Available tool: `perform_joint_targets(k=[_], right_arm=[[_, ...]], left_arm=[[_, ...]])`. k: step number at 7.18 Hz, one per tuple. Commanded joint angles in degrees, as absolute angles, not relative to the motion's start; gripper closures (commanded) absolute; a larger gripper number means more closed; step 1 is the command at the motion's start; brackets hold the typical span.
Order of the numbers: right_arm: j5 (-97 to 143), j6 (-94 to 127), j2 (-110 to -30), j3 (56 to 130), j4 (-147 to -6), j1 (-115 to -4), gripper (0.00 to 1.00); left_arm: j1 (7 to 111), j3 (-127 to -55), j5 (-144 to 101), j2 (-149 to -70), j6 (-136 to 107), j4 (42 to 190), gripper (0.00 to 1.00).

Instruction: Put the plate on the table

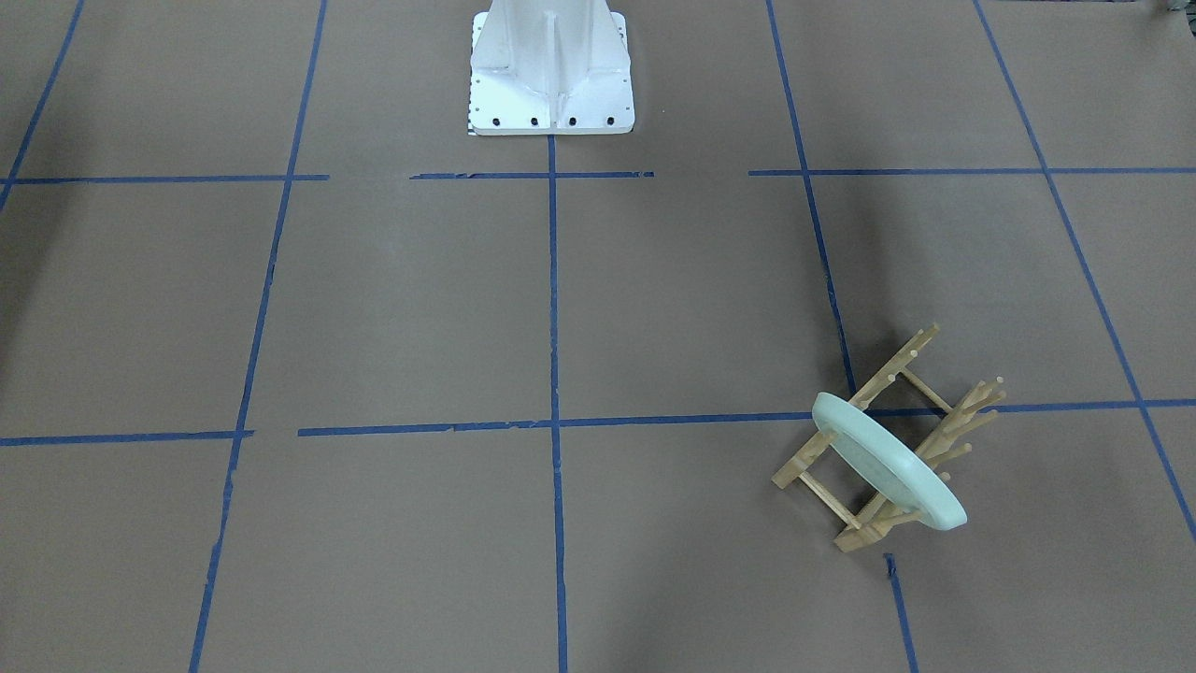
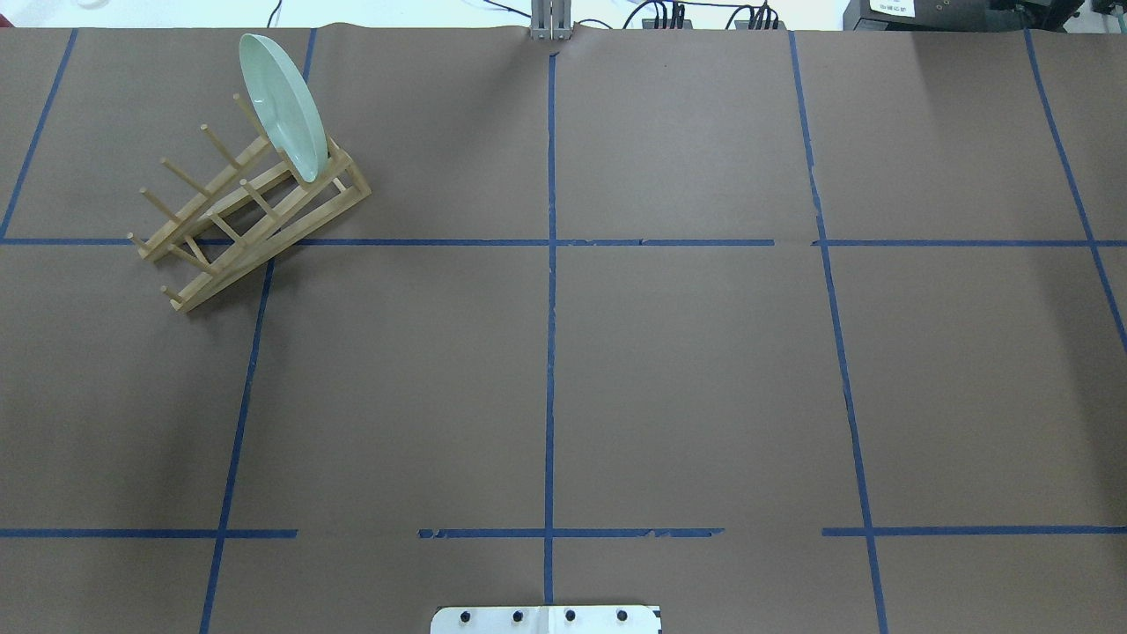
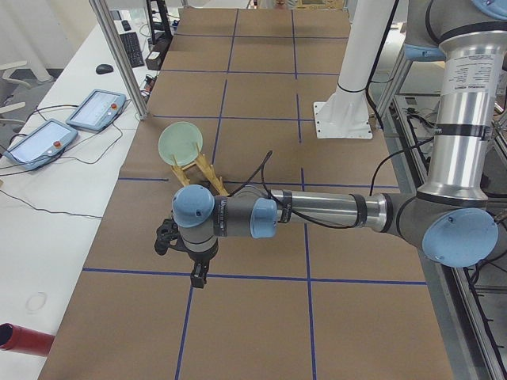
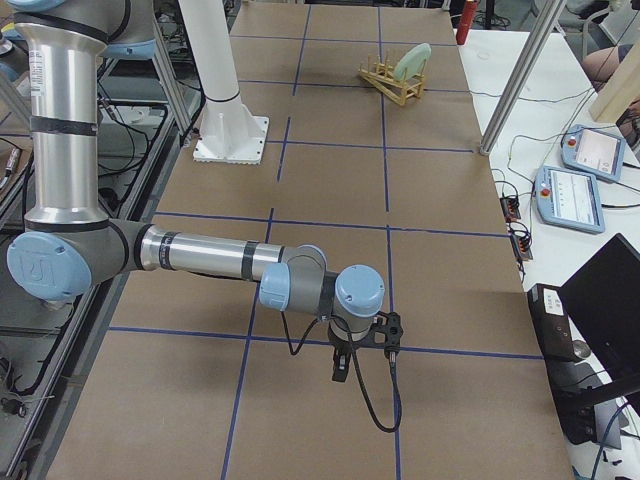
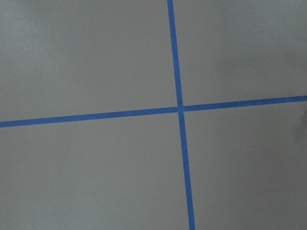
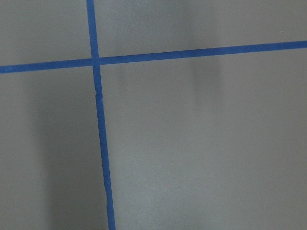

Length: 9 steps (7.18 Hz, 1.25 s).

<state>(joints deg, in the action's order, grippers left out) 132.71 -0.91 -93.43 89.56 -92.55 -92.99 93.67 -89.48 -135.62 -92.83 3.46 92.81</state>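
Note:
The pale mint-green plate [image 2: 283, 106] stands on edge in the end slot of the light wooden peg rack [image 2: 238, 220], at the far left of the brown table [image 2: 687, 370]. It also shows in the front view [image 1: 888, 463] and both side views [image 3: 180, 144] [image 4: 410, 62]. My left gripper [image 3: 196, 273] hangs above the table, well short of the rack; it is open. My right gripper [image 4: 340, 368] hangs over the opposite end of the table; it is open too. Both wrist views show only the table and blue tape.
The white robot base [image 1: 551, 70] stands at the table's robot-side edge. Beyond the operators' edge are two tablets [image 3: 95, 109], cables, an aluminium post [image 3: 119, 55] and a red cylinder [image 3: 24, 336].

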Motion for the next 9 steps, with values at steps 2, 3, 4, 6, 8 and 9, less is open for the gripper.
perform_joint_targets(k=[2, 3, 4, 6, 8, 9], right_arm=[[132.71, -0.97, -93.43, 89.56, -92.55, -92.99, 0.00], [132.71, -0.88, -93.43, 89.56, -92.55, -92.99, 0.00], [132.71, -0.88, -93.43, 89.56, -92.55, -92.99, 0.00], [132.71, -0.88, -93.43, 89.56, -92.55, -92.99, 0.00], [132.71, -0.88, -93.43, 89.56, -92.55, -92.99, 0.00], [132.71, -0.88, -93.43, 89.56, -92.55, -92.99, 0.00]], left_arm=[[87.64, -87.37, -140.89, -93.51, -36.36, 119.69, 0.00], [84.06, -84.93, -140.71, -97.08, -49.79, 129.10, 0.00], [80.72, -80.73, -140.28, -103.12, -64.45, 136.59, 0.00], [76.73, -79.28, -135.22, -107.82, -90.49, 150.58, 0.00], [67.82, -79.19, -124.25, -112.38, -104.12, 155.39, 0.00], [66.89, -79.10, -121.93, -113.46, -106.06, 155.13, 0.00]])
